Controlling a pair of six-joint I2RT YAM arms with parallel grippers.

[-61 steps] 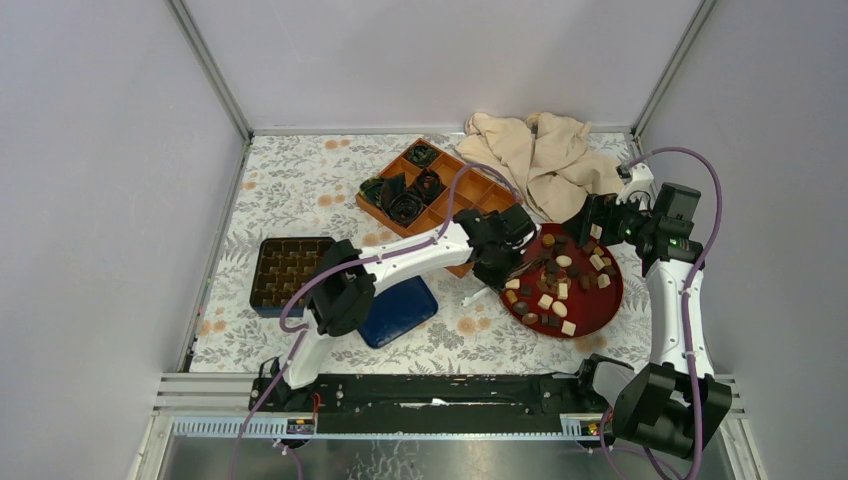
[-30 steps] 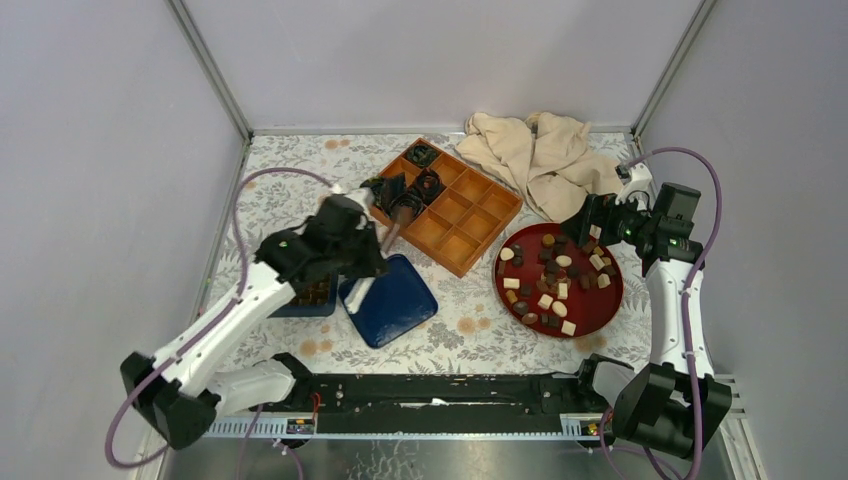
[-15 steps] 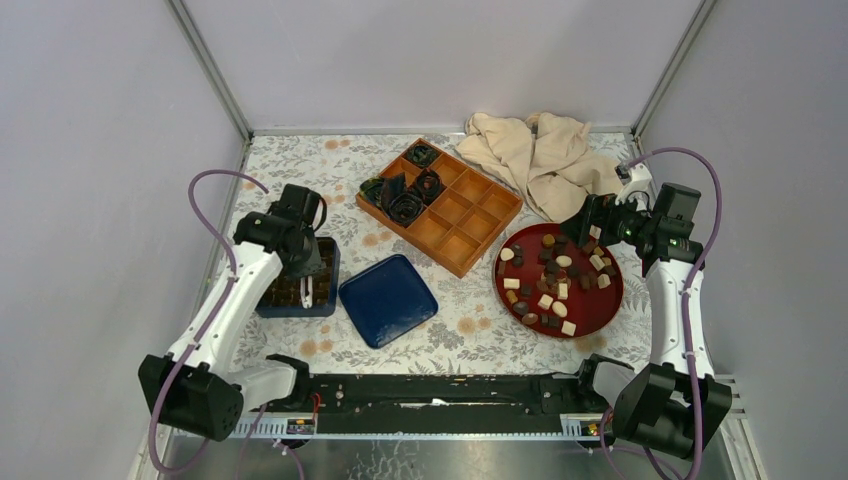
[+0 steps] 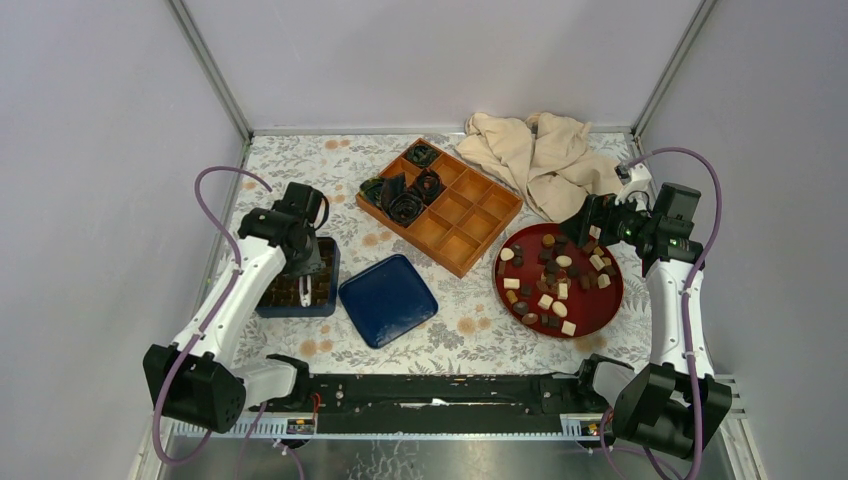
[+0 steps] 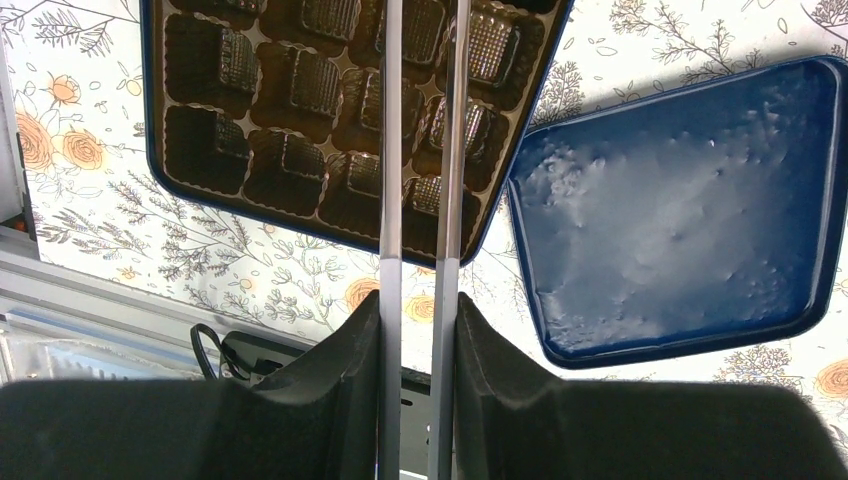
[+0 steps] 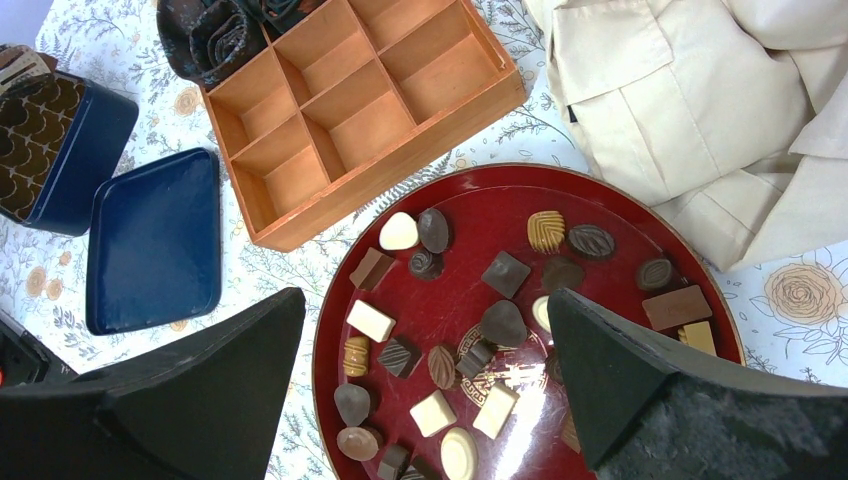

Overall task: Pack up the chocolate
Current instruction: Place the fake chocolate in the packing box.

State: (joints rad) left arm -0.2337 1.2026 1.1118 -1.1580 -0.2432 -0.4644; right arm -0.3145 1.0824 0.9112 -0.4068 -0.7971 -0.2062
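The flowered counter (image 4: 290, 170) carried everything within both arms' reach. A beige cloth (image 4: 535, 150) lay bunched in the far right corner, clear of the work as we judged it. The wooden divider box (image 4: 470, 215) sat mid-counter, and the red plate (image 4: 600, 312) beside it served as the supply. The blue lid (image 4: 388, 298) lay flat next to the blue box (image 4: 330, 272), leaving its brown moulded tray (image 5: 290, 80) exposed for filling.

The left end effector (image 4: 306, 274) pointed down over that tray, its fingers close with a narrow gap. The tips were hidden, so we could not tell whether they pinched a piece. The right end effector (image 6: 425, 295) hovered over the plate with jaws wide apart, holding nothing, probably waiting for a pick.

The chocolate (image 6: 505, 272) lay scattered on the plate. Rolled dark cloths (image 4: 405, 195) filled the divider box's far-left cells.
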